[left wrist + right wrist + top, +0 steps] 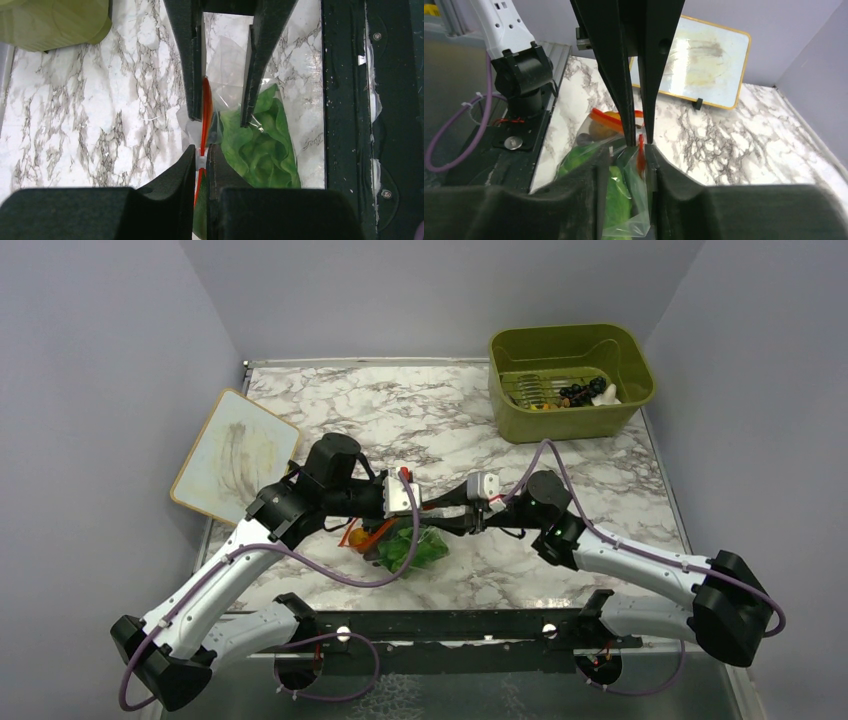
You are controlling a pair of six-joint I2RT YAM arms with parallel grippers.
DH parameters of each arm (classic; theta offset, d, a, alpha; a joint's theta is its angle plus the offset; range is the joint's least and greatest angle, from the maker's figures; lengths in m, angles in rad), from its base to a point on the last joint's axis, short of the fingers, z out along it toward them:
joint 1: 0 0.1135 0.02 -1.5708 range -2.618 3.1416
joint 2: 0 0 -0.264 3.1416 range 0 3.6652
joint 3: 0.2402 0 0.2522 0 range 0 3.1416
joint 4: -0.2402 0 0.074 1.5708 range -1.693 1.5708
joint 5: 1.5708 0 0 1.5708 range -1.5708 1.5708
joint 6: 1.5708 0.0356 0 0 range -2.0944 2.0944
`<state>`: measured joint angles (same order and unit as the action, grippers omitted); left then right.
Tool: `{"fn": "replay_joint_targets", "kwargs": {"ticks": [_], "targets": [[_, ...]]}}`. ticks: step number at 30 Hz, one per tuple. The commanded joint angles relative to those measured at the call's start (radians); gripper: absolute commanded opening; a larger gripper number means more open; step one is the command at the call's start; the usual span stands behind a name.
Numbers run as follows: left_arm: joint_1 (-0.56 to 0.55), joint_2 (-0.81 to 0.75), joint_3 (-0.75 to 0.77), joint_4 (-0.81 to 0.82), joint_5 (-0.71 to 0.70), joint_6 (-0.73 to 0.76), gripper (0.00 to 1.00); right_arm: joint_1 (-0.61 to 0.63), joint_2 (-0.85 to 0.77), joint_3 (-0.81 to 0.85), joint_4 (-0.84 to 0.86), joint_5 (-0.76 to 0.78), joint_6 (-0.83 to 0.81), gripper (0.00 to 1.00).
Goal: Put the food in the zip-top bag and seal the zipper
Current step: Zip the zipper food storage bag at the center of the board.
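Top external view counts, left to right, one whiteboard (235,455) at the bench's (420,420) left edge, one zip-top bag (400,545) between the two grippers, and one olive-green bin (570,380) in the far right corner holding small pieces (580,393). Only the wrist views show the grips: the left gripper (201,149) pinches the zipper (206,100) between narrow jaws, while the right gripper (220,120) straddles that strip with jaws parted. Right wrist shows one orange piece (599,131) beyond the one lettuce (260,145) inside the bag.
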<state>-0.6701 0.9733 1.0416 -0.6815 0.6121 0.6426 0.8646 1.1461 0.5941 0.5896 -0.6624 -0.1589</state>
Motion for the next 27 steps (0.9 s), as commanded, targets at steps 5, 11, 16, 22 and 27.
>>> {"fn": "replay_joint_targets", "kwargs": {"ticks": [5, 11, 16, 22, 27], "targets": [[-0.005, -0.026, -0.016, 0.054, 0.012, 0.020, 0.00, 0.003, 0.032, 0.042, 0.004, -0.015, 0.026, 0.01], [-0.005, -0.049, -0.030, 0.060, -0.001, 0.022, 0.00, 0.002, 0.009, 0.010, 0.028, 0.045, 0.018, 0.01], [-0.005, -0.070, -0.056, 0.061, -0.031, 0.009, 0.00, 0.002, -0.036, 0.009, -0.048, 0.142, -0.039, 0.01], [-0.005, -0.096, -0.077, 0.061, -0.060, 0.002, 0.00, 0.000, -0.105, 0.019, -0.143, 0.236, -0.092, 0.01], [-0.005, -0.103, -0.059, 0.054, -0.090, 0.019, 0.00, -0.033, -0.149, 0.003, -0.183, 0.284, -0.102, 0.01]]}}
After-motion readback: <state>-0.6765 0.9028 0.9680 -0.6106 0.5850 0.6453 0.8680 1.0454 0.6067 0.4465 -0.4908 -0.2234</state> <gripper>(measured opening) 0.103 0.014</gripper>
